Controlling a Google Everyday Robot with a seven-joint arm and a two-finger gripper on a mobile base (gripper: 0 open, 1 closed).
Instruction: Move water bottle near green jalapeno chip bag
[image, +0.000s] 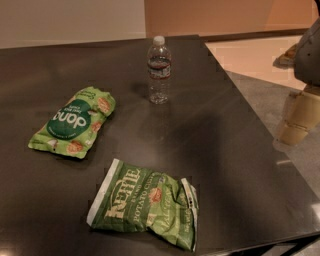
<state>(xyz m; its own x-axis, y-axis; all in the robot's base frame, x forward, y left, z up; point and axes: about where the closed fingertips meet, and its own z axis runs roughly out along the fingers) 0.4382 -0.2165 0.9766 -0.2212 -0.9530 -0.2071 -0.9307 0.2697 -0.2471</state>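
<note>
Water bottle (159, 70) stands upright, white cap on, toward the far edge of the dark table (240, 165). Green jalapeno chip bag (147, 202) lies flat and wrinkled near the front edge, well apart from the bottle and almost directly in front of it. Lighter green bag (75, 121) lies flat on the left part of the table, apart from both. Gripper (299, 120) sits at the right edge of the view, beyond the table's right side, well apart from the bottle; it is open.
</note>
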